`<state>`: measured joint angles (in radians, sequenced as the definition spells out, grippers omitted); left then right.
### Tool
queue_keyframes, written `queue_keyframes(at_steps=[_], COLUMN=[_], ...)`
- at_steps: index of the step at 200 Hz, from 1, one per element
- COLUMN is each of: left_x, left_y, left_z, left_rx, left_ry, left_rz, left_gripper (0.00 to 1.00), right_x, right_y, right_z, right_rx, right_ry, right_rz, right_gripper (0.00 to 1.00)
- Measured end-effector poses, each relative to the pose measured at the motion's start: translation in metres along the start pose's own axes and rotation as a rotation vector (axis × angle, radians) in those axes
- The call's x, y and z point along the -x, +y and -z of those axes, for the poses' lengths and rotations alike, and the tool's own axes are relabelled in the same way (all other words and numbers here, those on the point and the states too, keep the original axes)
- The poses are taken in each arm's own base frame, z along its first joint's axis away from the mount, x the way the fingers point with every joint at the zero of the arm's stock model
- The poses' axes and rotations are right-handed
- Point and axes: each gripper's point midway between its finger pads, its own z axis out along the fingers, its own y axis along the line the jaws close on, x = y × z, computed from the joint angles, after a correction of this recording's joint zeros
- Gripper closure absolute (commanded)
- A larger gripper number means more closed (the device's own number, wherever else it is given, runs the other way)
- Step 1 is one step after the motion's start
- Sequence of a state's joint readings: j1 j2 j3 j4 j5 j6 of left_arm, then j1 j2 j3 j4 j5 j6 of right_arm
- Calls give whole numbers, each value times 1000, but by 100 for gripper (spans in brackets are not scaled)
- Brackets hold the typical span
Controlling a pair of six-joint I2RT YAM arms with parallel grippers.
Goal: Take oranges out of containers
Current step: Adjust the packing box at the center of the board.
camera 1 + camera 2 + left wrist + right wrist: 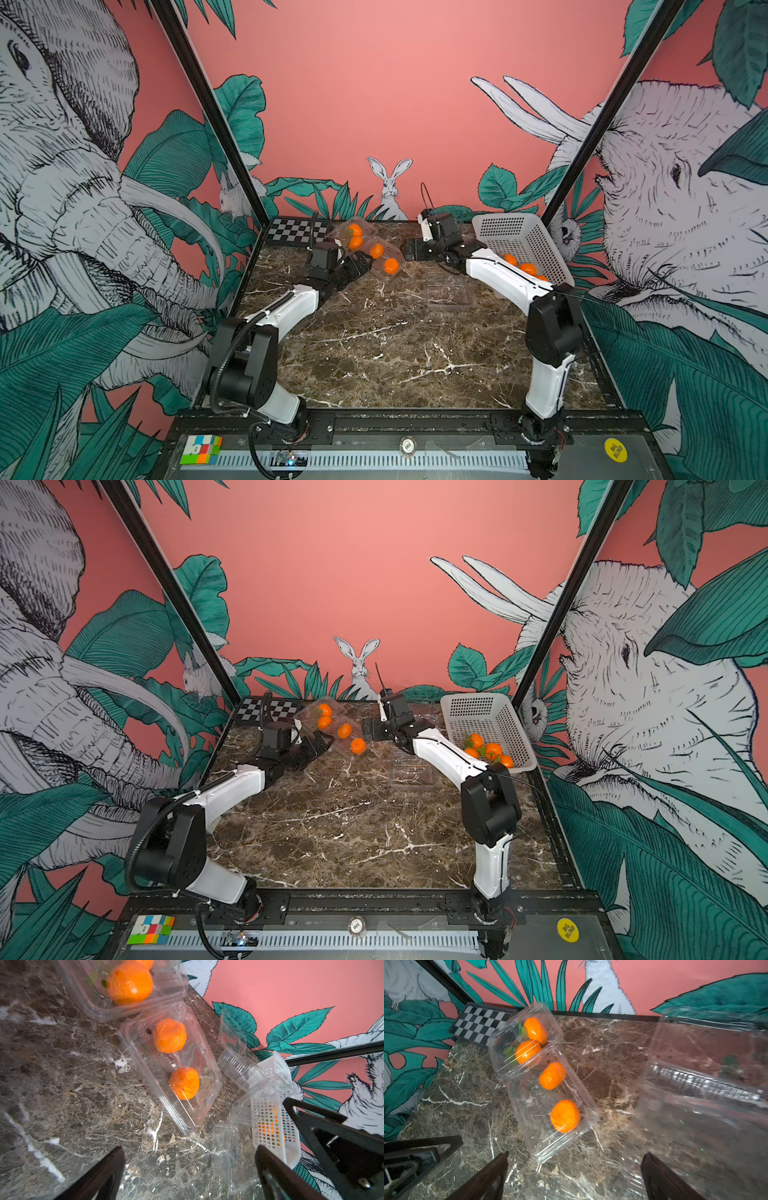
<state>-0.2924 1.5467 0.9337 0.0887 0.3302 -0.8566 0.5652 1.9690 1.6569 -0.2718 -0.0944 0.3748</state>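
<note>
Right wrist view: right gripper (574, 1167), jaws wide apart, empty, over marble table (467, 1105).
Left wrist view: left gripper (190, 1167), jaws spread, empty.
Filled: near container (529, 1126) and far container (500, 1064), lids down, touching; two oranges (565, 1115) each; beside checkerboard (479, 1022).
Emptied: empty container (706, 1084), beside right gripper.
Basket: white basket (490, 712), far right, holds loose oranges (493, 750).

Shows smooth polished stone in the brown, white-veined marble worktop (374, 353). Gleams glossy and ribbed on the thin clear plastic clamshell containers (529, 1109). Looks dimpled, slightly waxy on the small round oranges (565, 1115). Reads matt on the white perforated plastic basket (469, 706).
</note>
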Motion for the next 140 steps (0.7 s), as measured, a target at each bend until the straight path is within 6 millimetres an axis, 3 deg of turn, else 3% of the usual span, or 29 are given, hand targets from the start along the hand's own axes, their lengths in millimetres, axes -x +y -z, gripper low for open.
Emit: queue_keyframes(at_steps=[30,87,140], left_x=[0,5,0], left_y=[-6,-12,8], left_z=[-2,-1,-1], left_rx=[-37,-86,-81], left_ry=[8,-6,2], left_rz=[19,22,52], left_gripper=[1,1,1], right_x=[-6,4,-13], right_y=[9,17,31], right_z=[-35,-70,-103], right_rx=[18,25,31], right_ry=[43,51,109], right_rz=[33,47,89], right_gripper=[1,1,2])
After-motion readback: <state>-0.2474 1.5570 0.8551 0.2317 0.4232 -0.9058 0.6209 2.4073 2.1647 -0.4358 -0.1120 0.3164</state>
